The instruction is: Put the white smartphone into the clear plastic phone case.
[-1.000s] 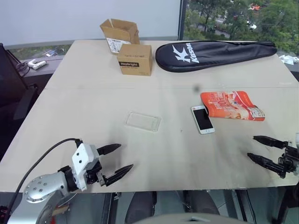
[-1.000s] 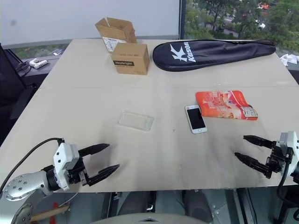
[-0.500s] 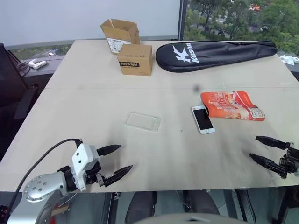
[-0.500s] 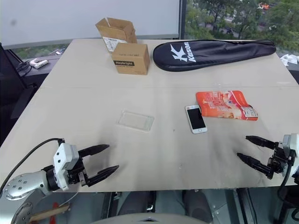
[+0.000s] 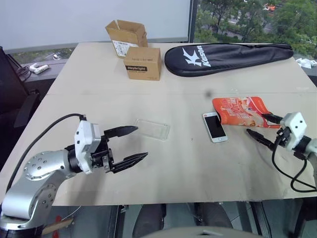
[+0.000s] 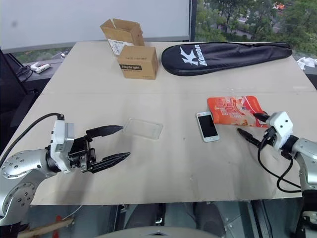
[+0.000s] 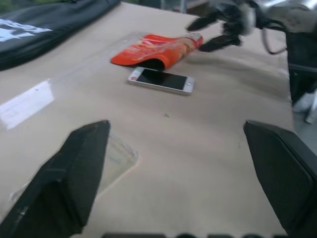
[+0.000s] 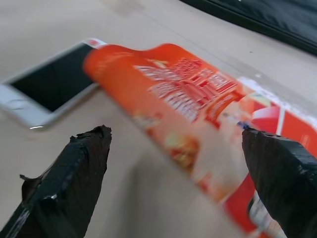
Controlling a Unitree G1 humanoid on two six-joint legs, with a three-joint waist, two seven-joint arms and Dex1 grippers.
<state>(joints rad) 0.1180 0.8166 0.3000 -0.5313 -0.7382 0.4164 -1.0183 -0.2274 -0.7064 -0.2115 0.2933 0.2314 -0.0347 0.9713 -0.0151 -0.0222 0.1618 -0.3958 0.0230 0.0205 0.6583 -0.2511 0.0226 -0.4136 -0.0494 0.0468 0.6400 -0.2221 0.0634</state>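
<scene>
Left eye view: the white smartphone (image 5: pixel 215 127) is seen flat beside the orange packet (image 5: pixel 242 112); the clear plastic phone case (image 5: pixel 152 129) lies apart; left gripper (image 5: pixel 132 145) and right gripper (image 5: pixel 260 128) are spread, nothing held

Even, soft daylight, apparently from the windows (image 5: pixel 247 17) beyond the table (image 5: pixel 163 99); shadows faint. The wrist views are blurred, the orange packet (image 8: pixel 198 104) smeared, near fingers out of focus

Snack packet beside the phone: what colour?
Orange-red with white print; the snack packet shows best in the right wrist view.
</scene>
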